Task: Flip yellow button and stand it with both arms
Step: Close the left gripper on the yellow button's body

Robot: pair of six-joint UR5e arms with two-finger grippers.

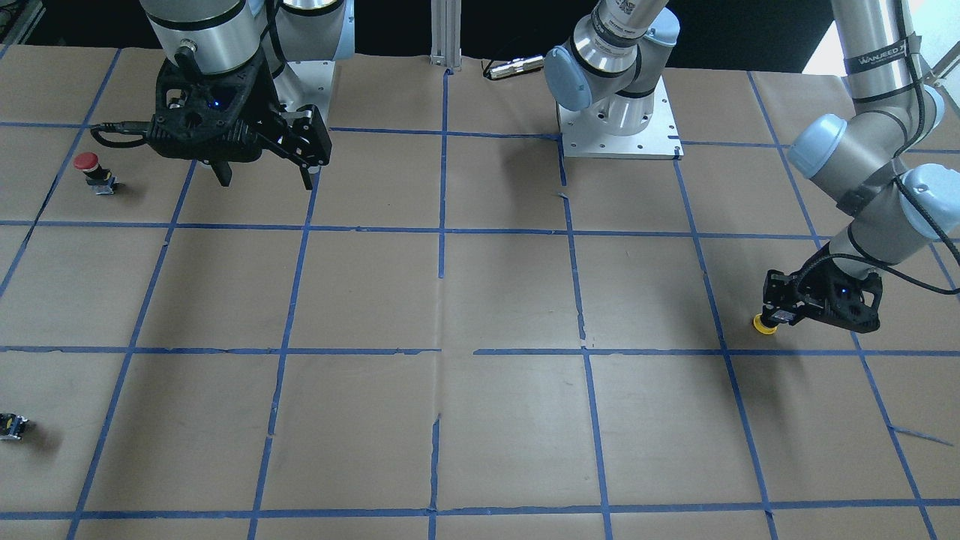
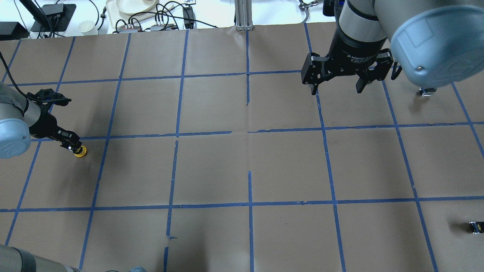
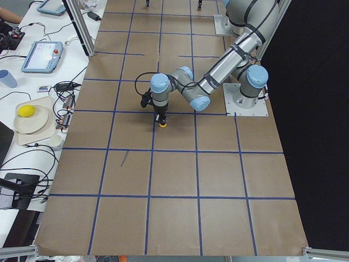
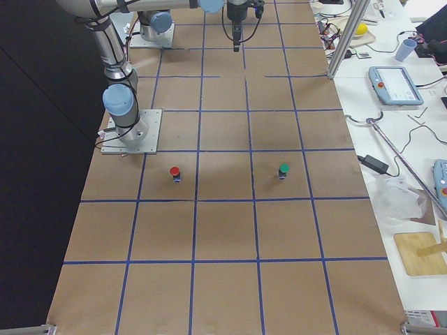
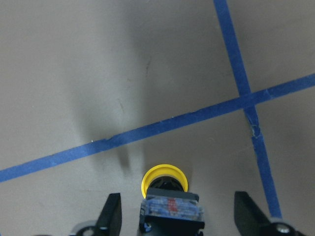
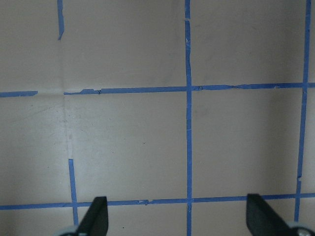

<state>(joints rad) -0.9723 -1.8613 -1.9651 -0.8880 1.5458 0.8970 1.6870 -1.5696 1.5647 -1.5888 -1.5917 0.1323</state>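
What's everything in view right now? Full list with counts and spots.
yellow button: 1, yellow cap, robot's left side of the table, between the left fingers
red button: 1, red cap, right side, near the right arm's wrist
green button: 1, green cap, right side well in from the table edge, alone
table: 1, brown paper, blue tape grid
side bench: 1, white, cluttered, beside the table
left arm: 1, silver, pale blue caps, bent down over the yellow button
right arm: 1, same colours, raised above the table
left fingers: 2, black, closed on the yellow button
right fingers: 2, black, open, empty
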